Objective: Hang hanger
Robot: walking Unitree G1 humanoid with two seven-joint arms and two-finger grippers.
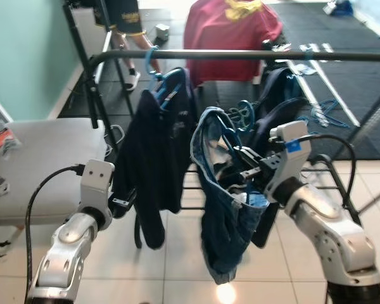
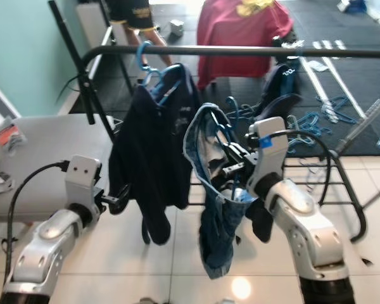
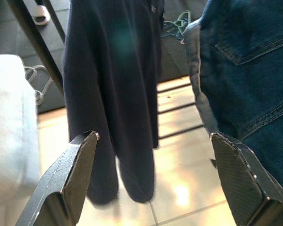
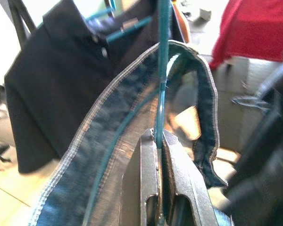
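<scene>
- Right gripper (image 1: pixel 240 166) clamped tight on thin teal hanger (image 4: pixel 161 70); wire runs straight up from between the closed fingers in right wrist view.
- Hanger carries blue denim jeans (image 1: pixel 225 209), waistband looped over it, legs hanging down toward tiled floor (image 1: pixel 177 266).
- Hanger and jeans sit below the black rail (image 1: pixel 240 56) of the clothes rack, not hooked on it, between dark jacket and another dark garment (image 1: pixel 275 95).
- Dark jacket (image 1: pixel 158 145) hangs on the rail from a blue hanger (image 1: pixel 153 69), just left of the jeans.
- Left gripper (image 3: pixel 155 183) spread wide, holding nothing, low by the jacket's lower edge; jacket and jeans both ahead of its fingers.
- Grey worktop (image 1: pixel 44 164) at left, small packet (image 1: pixel 1 138) on it.
- Red cloth (image 1: pixel 231 28) draped behind the rack; a person's legs (image 1: pixel 130 38) at back.
- Loose teal hangers (image 1: pixel 326 111) on dark mat beyond.
</scene>
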